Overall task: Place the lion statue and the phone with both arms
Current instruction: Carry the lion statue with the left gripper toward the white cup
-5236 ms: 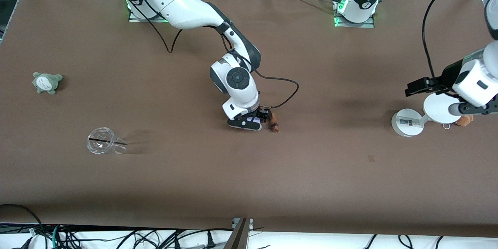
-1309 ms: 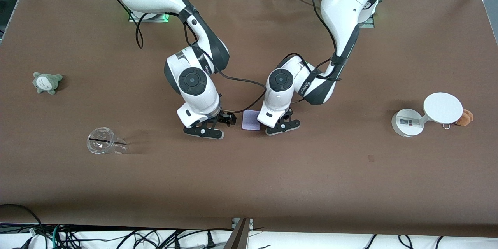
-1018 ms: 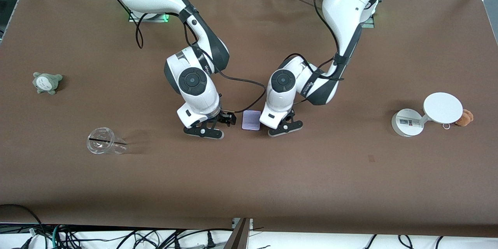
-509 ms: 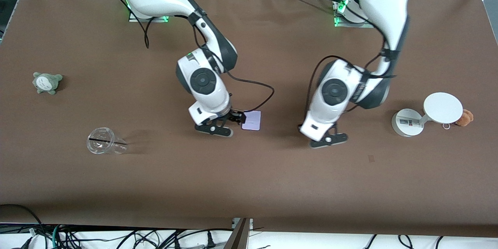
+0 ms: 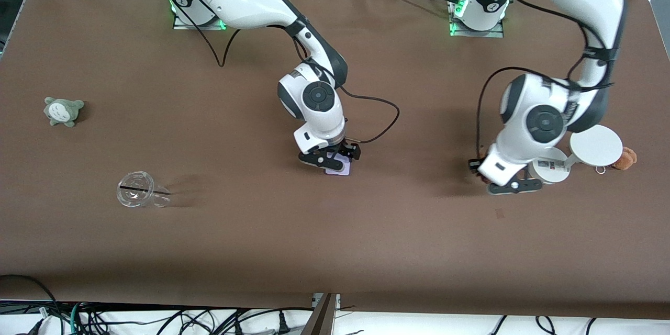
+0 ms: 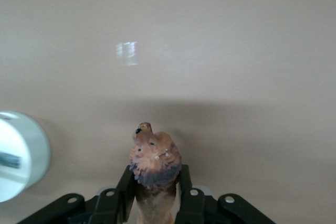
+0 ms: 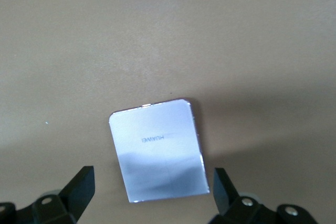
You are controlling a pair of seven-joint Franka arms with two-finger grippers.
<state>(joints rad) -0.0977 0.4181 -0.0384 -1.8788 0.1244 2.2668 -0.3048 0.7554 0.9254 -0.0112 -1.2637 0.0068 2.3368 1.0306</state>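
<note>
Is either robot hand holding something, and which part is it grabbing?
The left gripper pinches the lion statue by its body, head sticking out. The right gripper is open over the phone, holding nothing.

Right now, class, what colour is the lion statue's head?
Orange-brown, with a darker mane; the lion statue shows best in the left wrist view.

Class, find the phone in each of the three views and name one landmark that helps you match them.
Front view: phone flat on the table, mostly hidden under the right end effector.
Right wrist view: phone between the open fingers.
Left wrist view: not in it.
Shared landmark: the brown table.
</note>
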